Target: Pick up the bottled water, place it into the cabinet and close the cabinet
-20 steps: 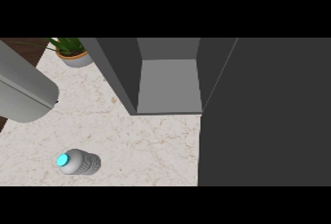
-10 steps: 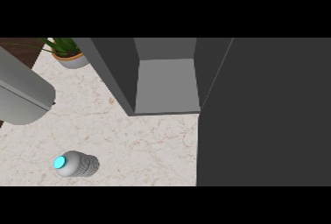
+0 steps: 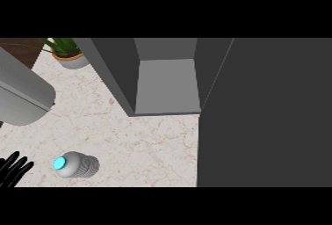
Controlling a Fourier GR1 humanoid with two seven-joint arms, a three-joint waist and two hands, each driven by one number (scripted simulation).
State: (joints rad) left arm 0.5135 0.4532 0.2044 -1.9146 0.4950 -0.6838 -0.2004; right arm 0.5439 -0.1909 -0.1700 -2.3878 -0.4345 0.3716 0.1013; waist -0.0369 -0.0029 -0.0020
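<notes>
The bottled water [image 3: 76,165] is a grey ribbed bottle with a bright cyan cap, standing on the marble counter at the lower left. My left hand [image 3: 13,170] shows at the left edge just beside the bottle, fingers straight and spread, a small gap between them and the cap. The open cabinet [image 3: 167,83] is a dark grey box with a lighter inner floor at the top middle. Its open door [image 3: 266,114] fills the right side as a large dark panel. My right hand is out of sight.
A potted green plant [image 3: 66,52] stands at the top left behind the cabinet. A large grey cylinder [image 3: 19,96] lies over the counter's left side. Bare marble counter [image 3: 149,145] stretches between the bottle and the cabinet.
The whole scene has shifted slightly left and down in view. My left hand's fingers have come in at the lower left edge next to the bottle; the bottle itself stands as before.
</notes>
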